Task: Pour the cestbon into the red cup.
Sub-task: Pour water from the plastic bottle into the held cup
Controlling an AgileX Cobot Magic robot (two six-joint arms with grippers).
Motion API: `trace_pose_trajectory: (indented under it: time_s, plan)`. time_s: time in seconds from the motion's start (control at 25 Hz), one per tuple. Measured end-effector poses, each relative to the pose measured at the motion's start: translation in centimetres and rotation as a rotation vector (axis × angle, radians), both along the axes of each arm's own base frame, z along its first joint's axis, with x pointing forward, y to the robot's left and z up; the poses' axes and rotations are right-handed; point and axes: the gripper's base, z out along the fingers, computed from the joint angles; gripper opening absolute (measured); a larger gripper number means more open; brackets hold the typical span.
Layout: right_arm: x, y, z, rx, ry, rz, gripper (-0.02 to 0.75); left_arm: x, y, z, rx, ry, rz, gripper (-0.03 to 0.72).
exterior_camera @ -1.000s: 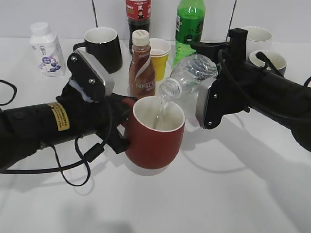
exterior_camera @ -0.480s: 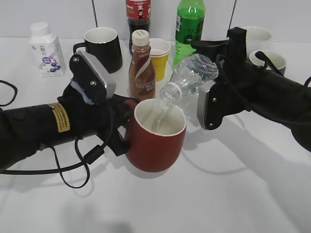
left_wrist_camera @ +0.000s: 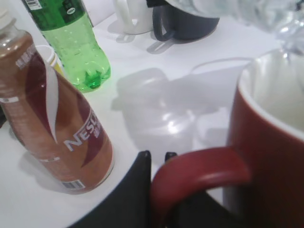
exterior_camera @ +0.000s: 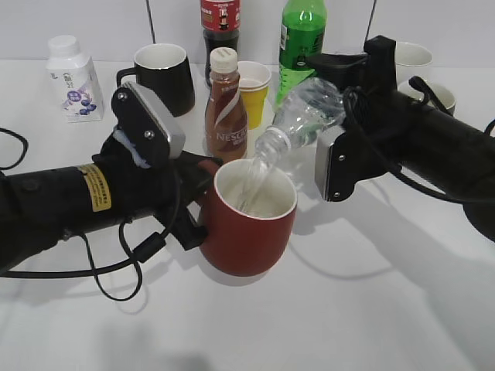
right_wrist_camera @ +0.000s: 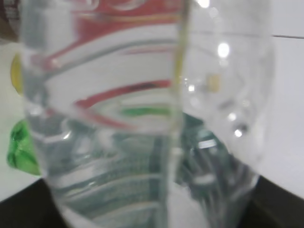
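Note:
The red cup [exterior_camera: 249, 224] is held near the table's middle. My left gripper [exterior_camera: 199, 179] is shut on its loop handle [left_wrist_camera: 199, 168], with the black fingers [left_wrist_camera: 137, 190] on either side of it. My right gripper [exterior_camera: 332, 116] is shut on the cestbon [exterior_camera: 305, 116], a clear uncapped bottle tilted mouth-down to the left. Its mouth [exterior_camera: 267, 145] hangs just over the cup's rim and a thin stream of water runs into the white inside. The bottle [right_wrist_camera: 142, 118] fills the right wrist view and sits between the fingers.
Behind the cup stand a brown Nescafe bottle [exterior_camera: 225, 104], a yellow cup [exterior_camera: 254, 91], a green soda bottle [exterior_camera: 300, 42], a dark cola bottle [exterior_camera: 220, 23] and a black mug [exterior_camera: 164, 76]. A milk carton [exterior_camera: 75, 79] is far left. Two mugs [exterior_camera: 410, 58] stand far right.
The bottle has tipped a little steeper, its base raised, and water keeps running into the cup. The cup and left arm have barely moved.

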Motion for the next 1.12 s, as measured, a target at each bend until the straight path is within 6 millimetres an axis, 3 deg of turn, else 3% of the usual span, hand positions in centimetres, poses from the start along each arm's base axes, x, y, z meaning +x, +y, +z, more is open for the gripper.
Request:
trace_pose_trajectory:
  time_s: [1.12]
  plan:
    - [0.15, -0.07, 0.75, -0.023, -0.096, -0.017, 0.459, 0.07, 0.07, -0.05, -0.003, 0.008, 0.014, 0.048]
